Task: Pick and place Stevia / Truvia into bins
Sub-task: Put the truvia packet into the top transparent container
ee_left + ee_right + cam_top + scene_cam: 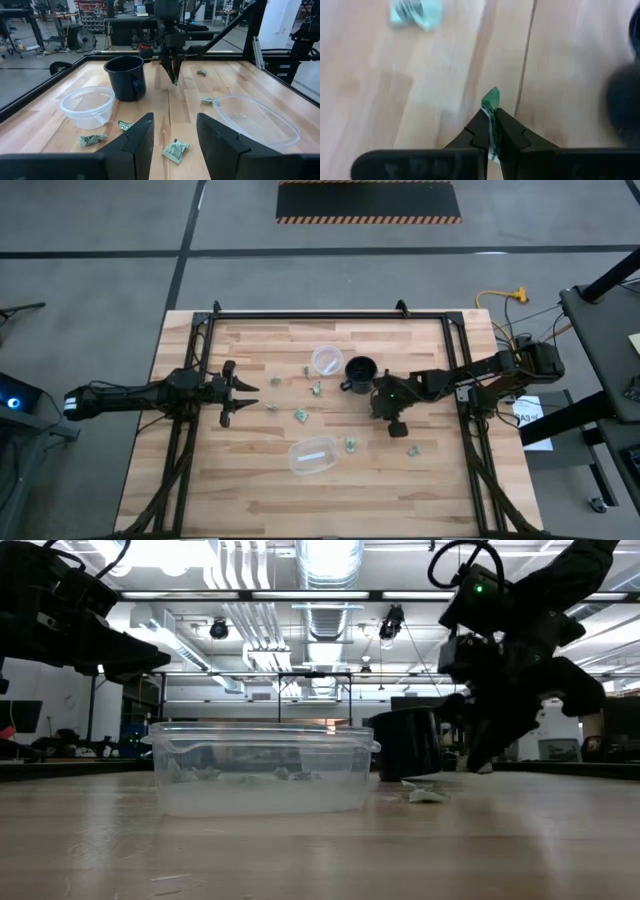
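Observation:
Several green-and-white Stevia packets lie on the wooden table (300, 415) (351, 444) (413, 450) (175, 150). The small round clear cup (327, 360) (87, 105) stands beside the black mug (360, 370) (125, 77). My right gripper (385, 405) (492, 120) is just right of the mug, pointing down and shut on one packet. My left gripper (235, 387) (172, 137) hovers open at the table's left, above the nearest loose packets. My right gripper pinches one Stevia packet between its two fingertips, coming from above and pointing down. The packet's green tip (491, 100) sticks out past the fingertips, and a white strip of it (493, 145) runs back between them. The packet looks lifted off the wood.
A larger oval clear tub (312, 455) (260, 765) (255, 120) sits toward the near edge. More packets lie scattered around the cup (308, 369) (316, 389) (275, 380). A black frame rail (330, 316) borders the table.

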Controlling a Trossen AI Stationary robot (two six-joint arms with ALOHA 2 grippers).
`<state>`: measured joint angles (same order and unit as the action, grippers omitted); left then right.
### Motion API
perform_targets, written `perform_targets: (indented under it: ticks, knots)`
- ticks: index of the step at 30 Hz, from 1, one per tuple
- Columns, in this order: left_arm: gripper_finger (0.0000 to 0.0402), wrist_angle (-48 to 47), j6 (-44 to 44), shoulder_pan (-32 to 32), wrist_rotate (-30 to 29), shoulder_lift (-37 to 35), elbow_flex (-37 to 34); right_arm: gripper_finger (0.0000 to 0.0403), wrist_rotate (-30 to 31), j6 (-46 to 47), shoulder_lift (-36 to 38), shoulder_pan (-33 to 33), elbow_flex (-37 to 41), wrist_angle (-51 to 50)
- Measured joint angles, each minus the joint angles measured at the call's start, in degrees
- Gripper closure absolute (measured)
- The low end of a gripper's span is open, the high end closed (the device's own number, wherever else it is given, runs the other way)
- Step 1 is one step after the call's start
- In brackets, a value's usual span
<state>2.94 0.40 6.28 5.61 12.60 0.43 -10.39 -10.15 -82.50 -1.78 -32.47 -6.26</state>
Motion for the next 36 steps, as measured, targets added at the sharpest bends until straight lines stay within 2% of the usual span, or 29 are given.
perform_targets:
  ticks: [7,23,36]
  knots:
    - [0.0269,0.0,0.0,0.0,0.0,0.0,0.0,0.0394,-5.0,-1.4,0.0,0.0,0.0,10.9]
    - [0.0269,0.0,0.0,0.0,0.0,0.0,0.0,0.0394,-5.0,-1.0,0.0,0.0,0.0,16.4]
    - [0.0269,0.0,0.0,0.0,0.0,0.0,0.0,0.0394,-2.5,2.4,-1.7,0.0,0.0,37.2]
